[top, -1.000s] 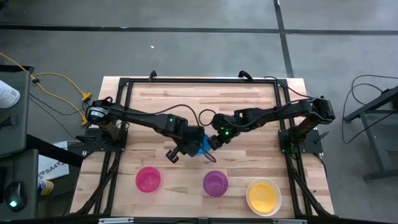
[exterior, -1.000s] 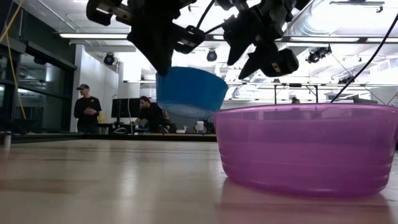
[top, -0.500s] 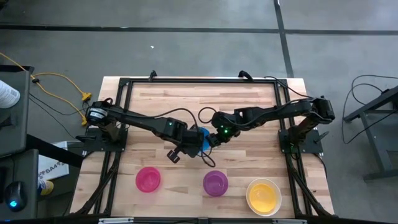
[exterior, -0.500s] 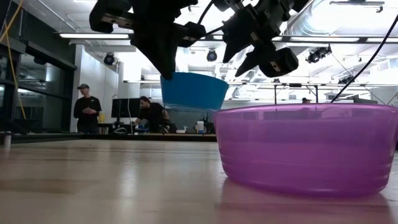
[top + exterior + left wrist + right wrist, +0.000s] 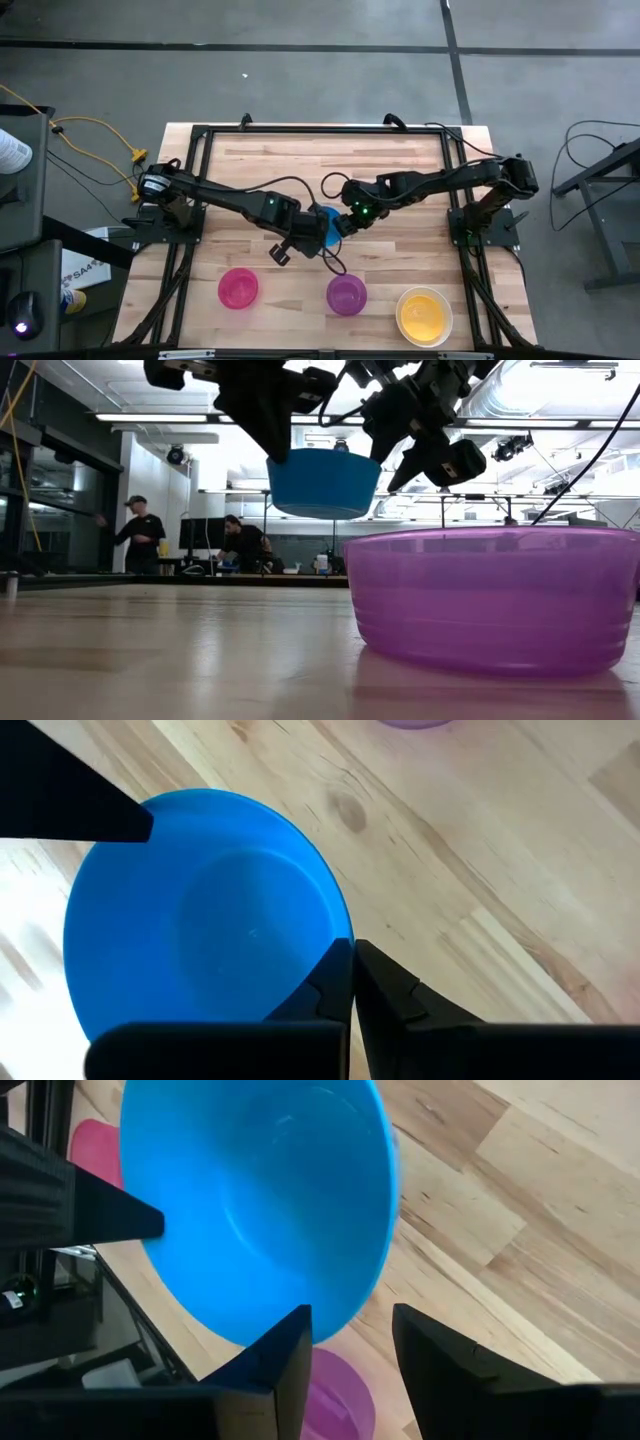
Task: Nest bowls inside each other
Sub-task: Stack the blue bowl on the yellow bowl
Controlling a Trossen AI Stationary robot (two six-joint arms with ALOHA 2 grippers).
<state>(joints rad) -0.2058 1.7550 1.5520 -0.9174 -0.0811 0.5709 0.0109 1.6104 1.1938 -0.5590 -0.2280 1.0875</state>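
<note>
A blue bowl (image 5: 323,224) hangs above the middle of the table, with my left gripper (image 5: 352,980) shut on its rim. It shows level in the low view (image 5: 323,483). My right gripper (image 5: 350,1350) stands open close by the bowl's right side (image 5: 400,455); the rim's edge shows between its fingers. Along the near edge a pink bowl (image 5: 238,288) and a purple bowl (image 5: 346,294) rest on their bases. A yellow bowl (image 5: 423,317) sits inside a white bowl (image 5: 404,301). My left gripper pinches the blue bowl's rim (image 5: 338,932), one finger inside the bowl and one outside. The fingers come from above, slanting down from the table's left. The bowl hangs lifted clear of the table, mouth up and about level. My right gripper: I cannot tell whether its fingers touch the bowl's rim (image 5: 335,1325).
The purple bowl (image 5: 495,600) stands close in front of the low camera. A black frame (image 5: 200,135) runs along the table's far and side edges. Bare wood lies at the far half (image 5: 300,160). People (image 5: 140,535) stand in the room beyond the table.
My left gripper has risen and turned with the blue bowl. The bowl, tilted a second ago, now hangs higher and about level. It has shifted a little closer to my right gripper, which has stayed open in place.
</note>
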